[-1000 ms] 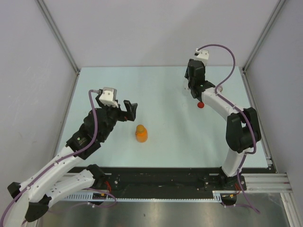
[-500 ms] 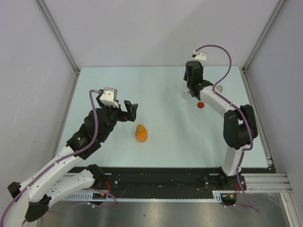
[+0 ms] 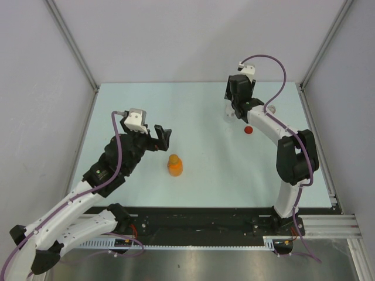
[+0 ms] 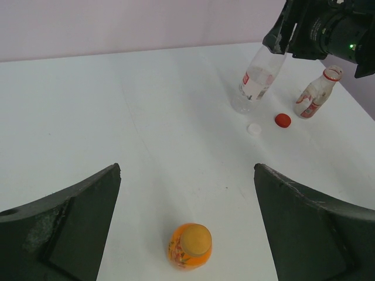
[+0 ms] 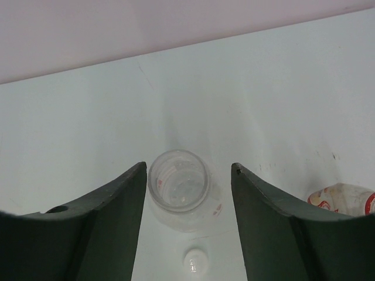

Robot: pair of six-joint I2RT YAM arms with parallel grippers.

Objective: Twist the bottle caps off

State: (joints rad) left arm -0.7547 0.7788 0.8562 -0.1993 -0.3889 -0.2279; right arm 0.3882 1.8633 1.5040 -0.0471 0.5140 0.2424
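1. Two of the three look done already. The white cap (image 4: 254,129) and the red cap (image 4: 283,120) are lying loose on the table (image 3: 193,99), just beside the clear bottle (image 5: 179,187) and near the little bottle (image 4: 316,93) with the red neck ring.
2. The right pincer (image 5: 188,175) sits over the clear bottle's open mouth. Its fingers are part way apart with a visible gap on one side, so it's not squeezing anything and it's not carrying anything either.
3. The left pincer (image 4: 186,175) is spread wide and empty. It hangs above the orange bottle (image 4: 190,246), which stands upright on its own mid-table, well apart from the other two.
4. The orange cap (image 4: 196,239) is on its bottle, so I'd say that's the one job left.
5. My guess for the next move:
   - The left one drops down and clamps the squat orange body low, leaving the cap free.
   - The right one has to lift off the clear bottle without tipping it, come across, pinch the cap from above and twist.
   - That bottle is short and round, so a weak hold probably just lets it spin.
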